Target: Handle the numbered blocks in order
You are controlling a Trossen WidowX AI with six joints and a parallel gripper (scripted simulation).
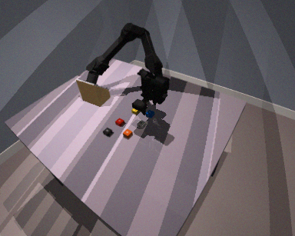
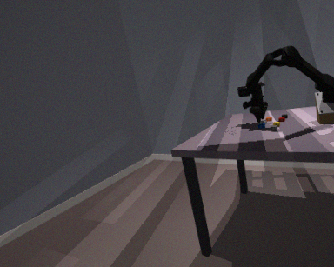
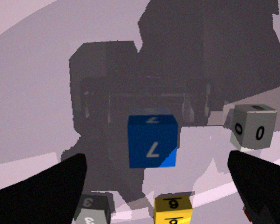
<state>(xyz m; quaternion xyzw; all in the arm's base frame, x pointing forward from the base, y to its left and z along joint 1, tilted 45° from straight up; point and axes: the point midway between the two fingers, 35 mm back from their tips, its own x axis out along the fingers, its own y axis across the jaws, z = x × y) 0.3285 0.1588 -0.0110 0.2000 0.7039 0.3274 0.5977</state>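
My gripper is open, its fingers wide apart on either side of the blue block, which shows a 7 and rests on the table. No contact shows. The light grey block shows a 0, by the right finger. The dark grey block shows a 3. The yellow block shows an underlined 6 or 9. The red block, orange block and black block show no readable digit.
The striped table bears all the blocks. A tan panel stands by the arm's base. The arm's shadow falls across the blue block's surroundings. The grey and yellow blocks lie close to the fingers in the wrist view.
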